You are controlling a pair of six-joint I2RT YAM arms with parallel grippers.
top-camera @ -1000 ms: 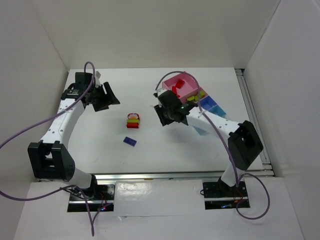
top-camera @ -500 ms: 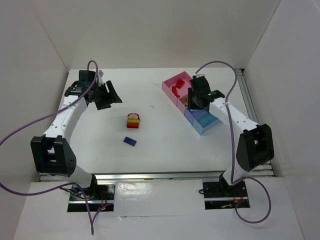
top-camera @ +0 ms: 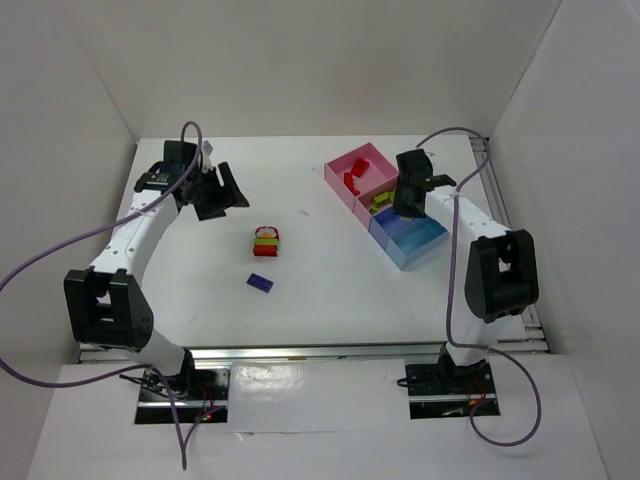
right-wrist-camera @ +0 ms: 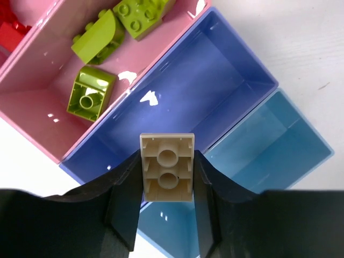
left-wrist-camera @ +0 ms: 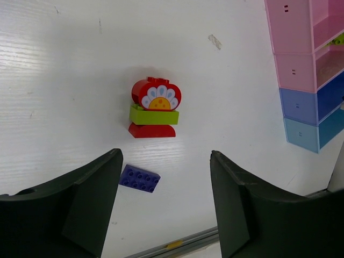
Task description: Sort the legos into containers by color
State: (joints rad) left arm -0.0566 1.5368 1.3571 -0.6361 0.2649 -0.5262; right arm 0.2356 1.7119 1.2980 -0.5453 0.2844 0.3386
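My right gripper (right-wrist-camera: 166, 185) pinches a beige brick (right-wrist-camera: 166, 161) by its sides, low in the frame, over the periwinkle box (right-wrist-camera: 242, 47). Lime bricks (right-wrist-camera: 91, 92) lie in the pink box (right-wrist-camera: 32, 91) at upper left. My left gripper (left-wrist-camera: 165, 183) hangs spread above the table (left-wrist-camera: 64, 80). A red-and-lime stack (left-wrist-camera: 154, 110) sits mid-frame, and a purple brick (left-wrist-camera: 140, 178) lies beside the finger at frame left.

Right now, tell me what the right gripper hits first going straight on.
Probably the blue-purple compartment, close to its wall shared with the light-blue compartment; the right gripper holds a beige brick above it. Depth is unclear.
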